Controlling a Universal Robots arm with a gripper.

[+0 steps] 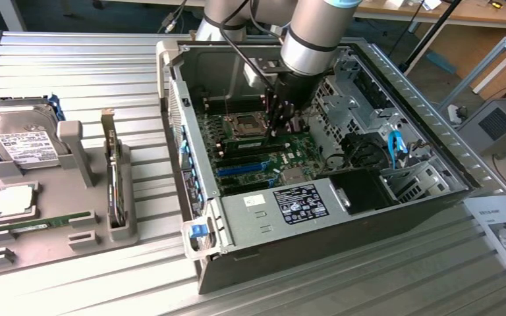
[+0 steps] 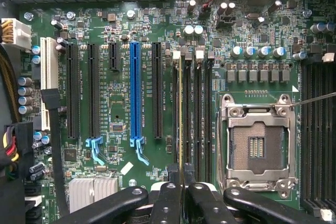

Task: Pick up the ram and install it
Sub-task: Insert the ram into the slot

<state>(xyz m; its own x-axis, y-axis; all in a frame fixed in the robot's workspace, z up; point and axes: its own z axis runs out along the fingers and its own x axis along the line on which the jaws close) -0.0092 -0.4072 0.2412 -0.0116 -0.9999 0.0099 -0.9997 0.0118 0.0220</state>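
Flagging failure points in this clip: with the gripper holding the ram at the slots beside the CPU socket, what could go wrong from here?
1. The gripper is shut on the ram, seen edge-on along the memory slots; slightly off line, pressing could bend it or seat it halfway.
2. The open CPU socket lies right beside; a slip could hit its bare contacts.
3. I cannot tell whether the white slot latches are open.
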